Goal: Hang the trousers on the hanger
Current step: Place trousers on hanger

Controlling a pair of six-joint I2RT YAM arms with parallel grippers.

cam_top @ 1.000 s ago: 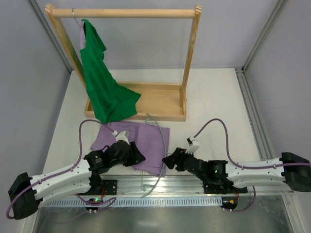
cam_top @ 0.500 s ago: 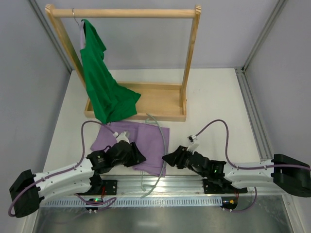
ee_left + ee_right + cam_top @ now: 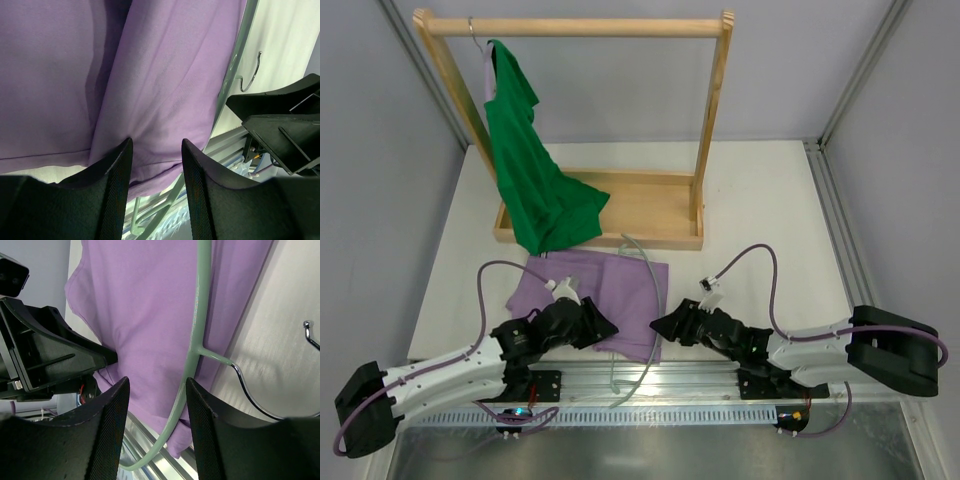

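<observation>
White table [image 3: 760,200], grey walls around it; you have these items, each placed by the trousers:
- Trousers [image 3: 610,285]: lilac, lying flat on the table just ahead of your two arms
- Hanger [image 3: 199,305]: pale green, lying along the trousers' right edge, partly on the fabric, with its wire hook on bare table to their right
- Left gripper [image 3: 156,145]: fingers spread, over the trousers' near hem; you cannot tell whether it touches
- Right gripper [image 3: 156,382]: fingers spread, at the trousers' near right corner, with the hanger's curved arm running between them close to one finger
- Wooden rack [image 3: 710,130]: behind the trousers
- Green shirt [image 3: 525,170]: hung on the rack, its hem just behind the trousers' far left corner
</observation>
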